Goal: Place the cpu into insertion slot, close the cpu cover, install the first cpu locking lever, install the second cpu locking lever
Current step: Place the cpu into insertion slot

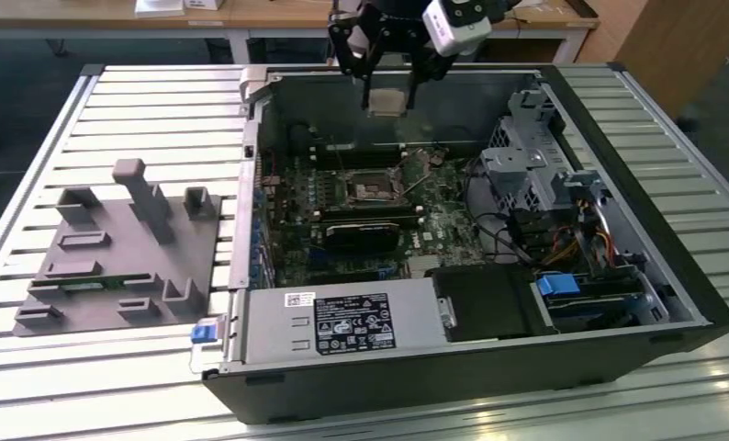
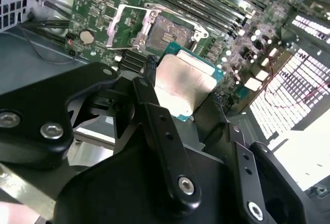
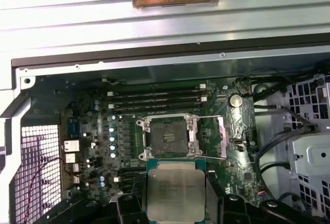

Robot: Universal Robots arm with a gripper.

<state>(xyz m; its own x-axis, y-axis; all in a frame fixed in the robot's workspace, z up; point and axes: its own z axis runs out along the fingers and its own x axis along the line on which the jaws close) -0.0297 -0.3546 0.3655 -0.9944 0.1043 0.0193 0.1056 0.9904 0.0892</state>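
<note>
My gripper (image 1: pixel 389 92) hangs above the back of the open computer case (image 1: pixel 463 367), shut on the cpu (image 1: pixel 386 102). The cpu is a flat square chip with a pale silver top and a green rim, seen between the black fingers (image 2: pixel 154 110) in both wrist views (image 2: pixel 185 85) (image 3: pixel 175 190). Below it on the motherboard lies the insertion slot (image 3: pixel 167 137) (image 2: pixel 167 31) (image 1: pixel 374 191), dark in the middle and bare. The cpu cover (image 3: pixel 212 137) (image 2: pixel 124 26), a thin silver frame, is swung open beside the slot. The cpu is well above the slot, not touching it.
Long black memory slots (image 3: pixel 154 98) run beside the socket. A black module (image 1: pixel 364 231) lies on the board, with a power supply (image 1: pixel 328 326) at the case's front. A metal drive cage and cables (image 1: pixel 536 175) fill the exterior view's right. A grey fixture (image 1: pixel 119 248) sits on the slatted table (image 1: pixel 683 184).
</note>
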